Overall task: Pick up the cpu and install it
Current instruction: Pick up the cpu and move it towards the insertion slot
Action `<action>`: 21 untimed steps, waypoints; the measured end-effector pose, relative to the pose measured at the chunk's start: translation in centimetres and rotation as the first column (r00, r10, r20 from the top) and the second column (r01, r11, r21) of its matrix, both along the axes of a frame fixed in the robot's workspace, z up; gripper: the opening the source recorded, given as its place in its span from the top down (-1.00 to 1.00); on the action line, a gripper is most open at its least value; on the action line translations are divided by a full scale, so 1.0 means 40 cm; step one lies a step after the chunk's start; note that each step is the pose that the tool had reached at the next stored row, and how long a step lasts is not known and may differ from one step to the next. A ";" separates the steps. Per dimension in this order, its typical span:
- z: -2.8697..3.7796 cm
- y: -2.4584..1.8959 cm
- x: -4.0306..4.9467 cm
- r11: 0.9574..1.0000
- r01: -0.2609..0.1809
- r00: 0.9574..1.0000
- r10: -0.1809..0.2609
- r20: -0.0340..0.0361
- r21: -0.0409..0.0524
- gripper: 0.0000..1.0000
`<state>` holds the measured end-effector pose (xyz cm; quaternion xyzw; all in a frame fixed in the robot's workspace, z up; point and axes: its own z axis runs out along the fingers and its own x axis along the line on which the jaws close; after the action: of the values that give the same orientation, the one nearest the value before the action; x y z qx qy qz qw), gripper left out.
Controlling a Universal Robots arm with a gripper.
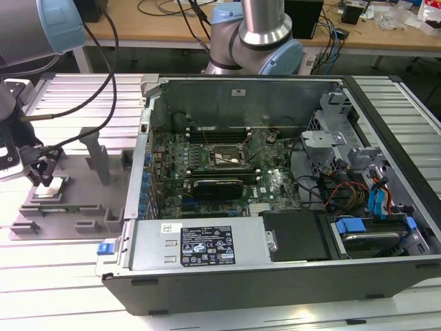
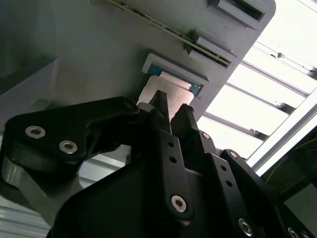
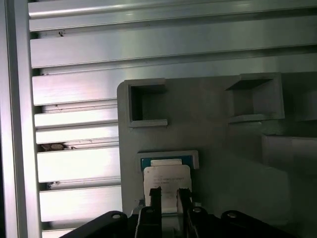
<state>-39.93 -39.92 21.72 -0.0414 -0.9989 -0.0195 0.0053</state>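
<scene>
cpu [image 3: 166, 174] partly hidden beneath gripper [image 3: 168, 191]

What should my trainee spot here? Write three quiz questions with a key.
1. True or false: the cpu already sits in the motherboard socket.
2. The gripper is over: A) that socket, B) the grey tray, C) a keyboard.
3. In the exterior view, on which side of the computer case is the tray?
Key: 1 false, it lies in the tray; 2 B; 3 left.
</scene>
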 end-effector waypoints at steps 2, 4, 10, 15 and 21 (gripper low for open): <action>0.000 0.000 0.000 1.000 0.000 1.000 0.000 0.000 0.000 0.16; 0.000 0.000 0.000 1.000 0.000 1.000 0.000 0.000 0.000 -0.07; -0.026 0.001 0.000 1.000 -0.014 1.000 0.014 0.003 -0.001 -0.33; -0.044 0.003 0.000 0.999 -0.037 0.999 0.037 0.006 -0.001 -0.33; -0.057 0.009 0.000 0.999 -0.046 0.999 0.046 0.008 -0.001 -0.33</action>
<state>-39.93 -39.56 19.42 -0.0182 -0.9996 -0.0192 0.0019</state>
